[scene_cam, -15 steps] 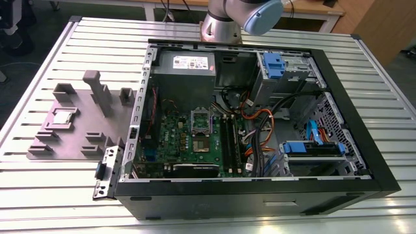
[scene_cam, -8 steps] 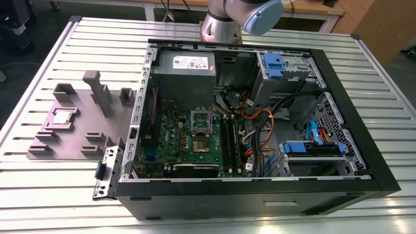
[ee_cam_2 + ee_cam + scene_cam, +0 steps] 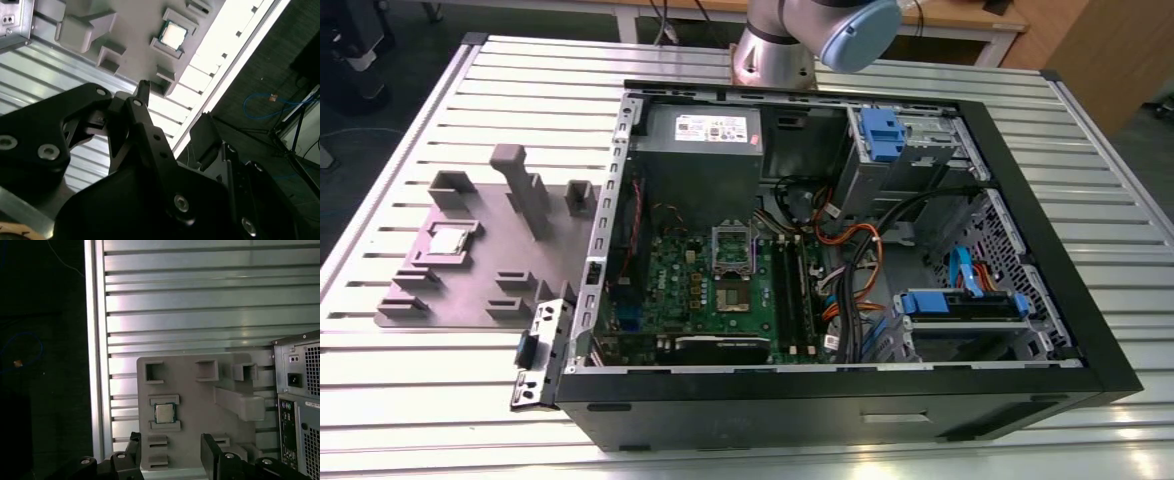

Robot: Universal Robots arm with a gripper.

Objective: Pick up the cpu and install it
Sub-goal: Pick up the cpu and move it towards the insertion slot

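Observation:
The cpu is a small square chip with a shiny silver top. It lies flat in a holder on the grey fixture plate, on the exterior view's left beside the computer case. In the first wrist view the cpu sits well apart from my gripper, whose two black fingers stand open with nothing between them. The second wrist view has the cpu far beyond one fingertip. The gripper is up above the plate and touches nothing.
The open black computer case lies on the slatted aluminium table. Its green motherboard holds the socket with the hinged metal frame raised. Upright grey posts rise from the fixture plate. The arm's base stands behind the case.

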